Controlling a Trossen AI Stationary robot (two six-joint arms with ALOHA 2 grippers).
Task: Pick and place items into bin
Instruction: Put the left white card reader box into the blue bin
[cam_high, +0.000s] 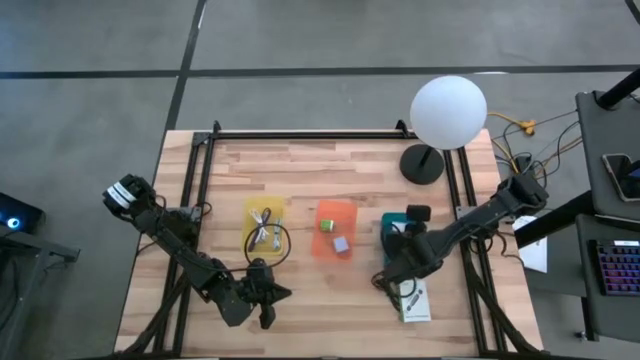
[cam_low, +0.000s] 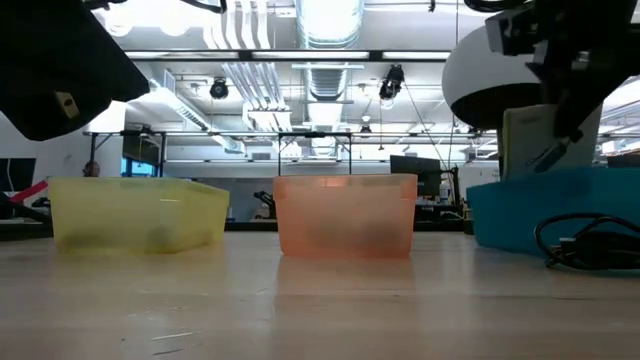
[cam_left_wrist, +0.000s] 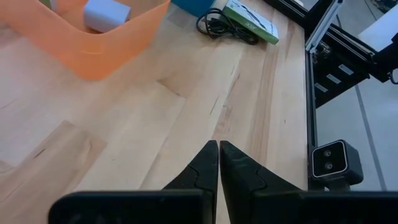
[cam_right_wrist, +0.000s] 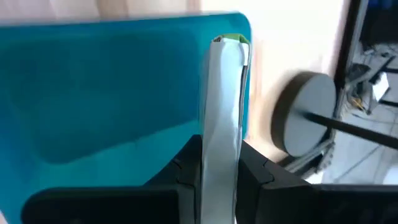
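The right gripper (cam_right_wrist: 221, 163) is clamped on a thin white packet (cam_right_wrist: 222, 106) with a green edge, held on edge directly over the teal bin (cam_right_wrist: 112, 87), right of centre in the high view. In the low view the packet (cam_low: 527, 140) hangs at the upper right, above the teal bin's wall (cam_low: 540, 205).

Over at the lower left of the high view, the left gripper (cam_high: 268, 300) hangs well above bare wood with its fingers (cam_left_wrist: 202, 168) pressed together — nothing between them.

Three bins stand in a row mid-table: yellow bin (cam_high: 249, 240) with a cord coiled in it, orange bin (cam_high: 335, 212) holding a pale-purple cube (cam_high: 341, 244) and a green cube (cam_high: 326, 226), then the teal one. Another white-and-green packet (cam_high: 413, 300) lies on the table at the lower right, a black cord (cam_left_wrist: 214, 26) beside it. A white globe lamp (cam_high: 448, 112) stands at the upper right.
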